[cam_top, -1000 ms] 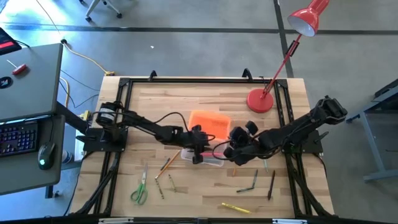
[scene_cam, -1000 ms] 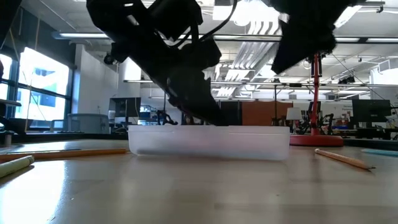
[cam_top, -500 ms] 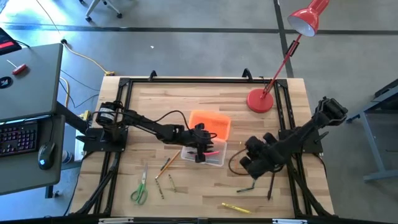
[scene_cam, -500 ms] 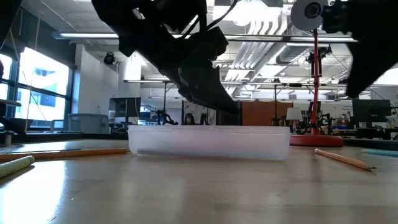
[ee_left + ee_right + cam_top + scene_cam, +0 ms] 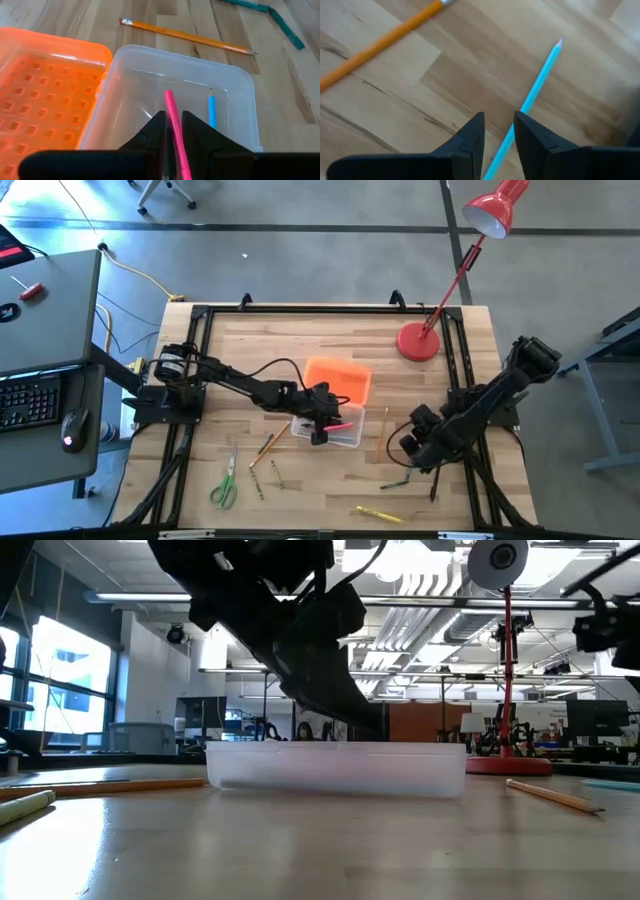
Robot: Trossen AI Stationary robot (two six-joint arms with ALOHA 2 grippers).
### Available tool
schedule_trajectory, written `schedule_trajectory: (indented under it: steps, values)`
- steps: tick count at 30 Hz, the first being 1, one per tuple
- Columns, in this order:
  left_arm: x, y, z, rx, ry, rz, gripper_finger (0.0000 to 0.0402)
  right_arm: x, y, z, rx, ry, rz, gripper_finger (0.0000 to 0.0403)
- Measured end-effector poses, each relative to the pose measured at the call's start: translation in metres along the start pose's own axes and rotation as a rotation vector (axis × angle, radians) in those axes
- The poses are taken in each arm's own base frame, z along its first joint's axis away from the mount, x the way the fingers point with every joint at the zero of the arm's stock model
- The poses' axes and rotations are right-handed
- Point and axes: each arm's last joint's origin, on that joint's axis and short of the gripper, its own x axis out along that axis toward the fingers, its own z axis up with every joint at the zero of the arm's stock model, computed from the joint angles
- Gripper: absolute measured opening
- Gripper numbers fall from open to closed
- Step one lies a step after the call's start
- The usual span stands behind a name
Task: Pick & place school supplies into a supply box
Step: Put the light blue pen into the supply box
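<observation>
Overhead, bare ceiling pipes beyond the wooden table [image 5: 330, 340]

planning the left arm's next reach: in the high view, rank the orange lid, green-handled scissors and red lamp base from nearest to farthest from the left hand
1. Bright orange plastic lid: just behind the left hand, which is over the clear box.
2. Small green-handled scissors: toward the table's front left.
3. Round red lamp base: back right, farthest.

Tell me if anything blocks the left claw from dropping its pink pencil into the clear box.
Nothing visible does. The left claw holds the thin pink pencil over the open clear plastic box; a blue pencil and a dark one lie inside.
</observation>
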Motion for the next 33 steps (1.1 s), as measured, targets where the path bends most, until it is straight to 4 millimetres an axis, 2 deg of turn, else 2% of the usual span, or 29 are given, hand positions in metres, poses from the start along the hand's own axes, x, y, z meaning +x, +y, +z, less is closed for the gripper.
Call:
schedule_trajectory:
  steps: [7, 17, 25, 28, 33]
  values:
    - [0.000, 0.000, 0.002, -0.003, -0.016, -0.003, 0.0077, 0.017, -0.008, 0.000, 0.022, -0.018, -0.022, 0.0084]
    - [0.000, 0.000, 0.003, -0.007, -0.029, -0.005, 0.0073, 0.024, -0.013, 0.002, 0.020, -0.054, -0.045, 0.0084]
    - [0.000, 0.000, 0.003, -0.007, -0.034, -0.006, 0.0074, 0.055, -0.028, -0.006, 0.057, -0.071, -0.006, 0.0084]
    - [0.000, 0.000, 0.003, -0.007, -0.034, -0.006, 0.0074, 0.063, -0.033, -0.008, 0.048, -0.127, 0.030, 0.0084]
    - [0.000, 0.000, 0.003, -0.008, -0.034, -0.004, 0.0074, 0.070, -0.037, -0.010, -0.015, -0.218, 0.049, 0.0084]
